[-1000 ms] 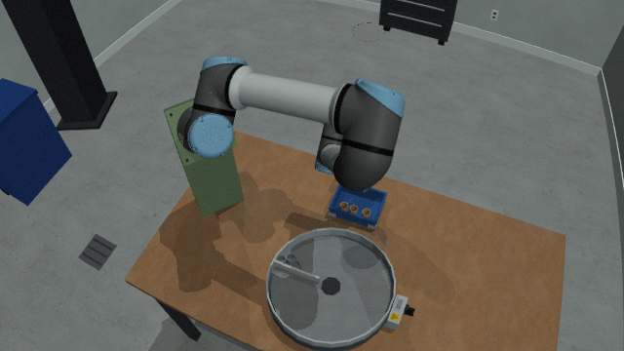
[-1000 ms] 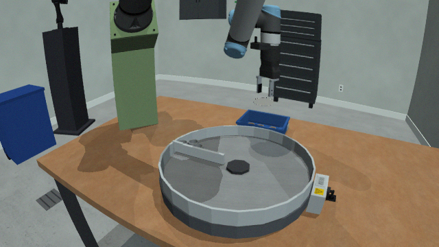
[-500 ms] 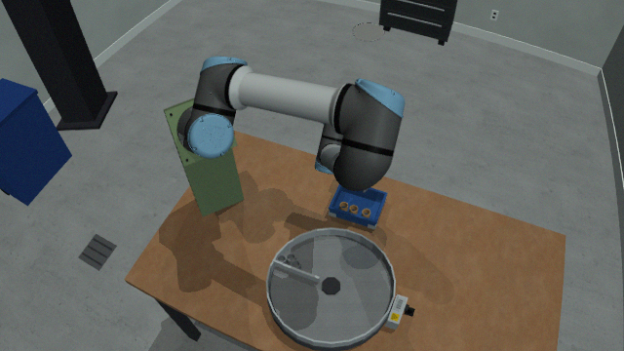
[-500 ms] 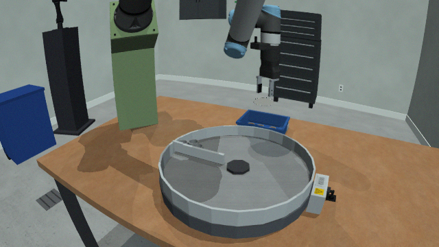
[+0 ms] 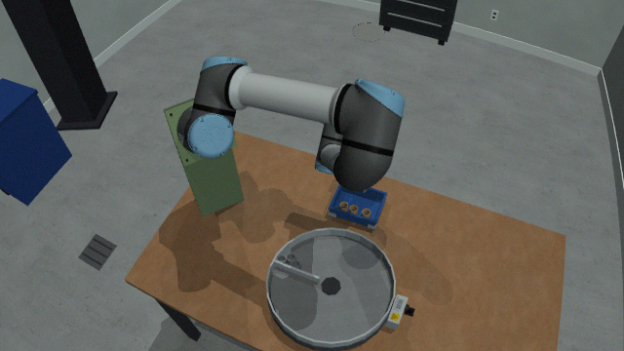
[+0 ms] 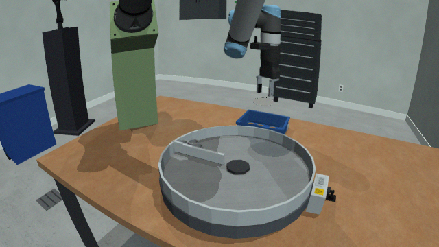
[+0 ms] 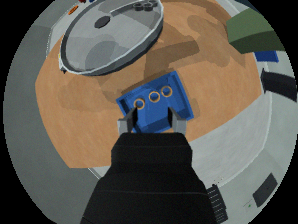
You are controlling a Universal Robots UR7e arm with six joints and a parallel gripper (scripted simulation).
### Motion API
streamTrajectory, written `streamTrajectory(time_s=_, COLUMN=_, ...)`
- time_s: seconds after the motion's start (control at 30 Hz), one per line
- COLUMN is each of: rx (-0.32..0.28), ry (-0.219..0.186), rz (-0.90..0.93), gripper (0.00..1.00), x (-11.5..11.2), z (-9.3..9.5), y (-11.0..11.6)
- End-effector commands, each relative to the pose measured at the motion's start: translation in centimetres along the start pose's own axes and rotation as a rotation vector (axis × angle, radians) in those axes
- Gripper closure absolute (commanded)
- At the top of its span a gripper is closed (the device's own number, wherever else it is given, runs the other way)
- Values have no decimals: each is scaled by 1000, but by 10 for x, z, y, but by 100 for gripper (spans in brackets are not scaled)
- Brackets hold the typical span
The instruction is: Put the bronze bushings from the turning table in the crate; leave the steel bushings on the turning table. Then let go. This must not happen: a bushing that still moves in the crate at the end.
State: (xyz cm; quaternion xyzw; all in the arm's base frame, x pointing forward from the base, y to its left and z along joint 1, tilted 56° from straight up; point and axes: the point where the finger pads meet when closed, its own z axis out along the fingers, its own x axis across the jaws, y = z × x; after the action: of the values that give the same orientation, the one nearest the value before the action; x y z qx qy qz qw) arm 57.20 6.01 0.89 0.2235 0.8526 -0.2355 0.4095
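Centrally in the top view, three bronze bushings (image 5: 354, 210) (image 7: 154, 97) sit in the blue crate (image 5: 383, 202) (image 6: 286, 126) (image 7: 185, 99) on the counter (image 5: 468, 229) (image 6: 360, 165) (image 7: 80, 125); above it I hold my hand (image 6: 265, 93) (image 7: 152, 113) wide open, gripping nothing, while steel bushings (image 5: 292, 259) (image 6: 193, 143) (image 7: 145, 6) cluster beside the turntable's divider.

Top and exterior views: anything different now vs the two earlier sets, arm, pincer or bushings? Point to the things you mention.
Nothing visibly changed: no move, no grasp, no release. The pincer (image 6: 265, 90) (image 7: 152, 113) is open above the crate (image 5: 363, 199) (image 6: 264, 116) (image 7: 152, 120), three bronze bushings (image 5: 354, 213) (image 6: 260, 125) (image 7: 149, 98) inside; steel bushings (image 5: 291, 257) (image 6: 193, 141) (image 7: 146, 6) stay by the divider (image 5: 297, 272) (image 6: 199, 153).
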Motion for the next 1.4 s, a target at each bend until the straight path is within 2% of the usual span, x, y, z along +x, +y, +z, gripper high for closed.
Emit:
streamTrajectory(time_s=0.0, rx=1, ry=0, rz=230, gripper=0, x=0, z=-3, y=0)
streamTrajectory(time_s=0.37, rx=1, ry=0, rz=230, gripper=0, x=0, z=-3, y=0)
streamTrajectory(time_s=0.4, rx=-1, ry=-1, rz=45, gripper=0, x=0, z=-1, y=0)
streamTrajectory(time_s=0.53, rx=1, ry=0, rz=232, gripper=0, x=0, z=-3, y=0)
streamTrajectory(time_s=0.93, rx=1, ry=0, rz=232, gripper=0, x=0, z=-3, y=0)
streamTrajectory(time_s=0.97, rx=-1, ry=-1, rz=-1, gripper=0, x=0, z=0, y=0)
streamTrajectory(time_s=1.37, rx=-1, ry=-1, rz=-1, gripper=0, x=0, z=0, y=0)
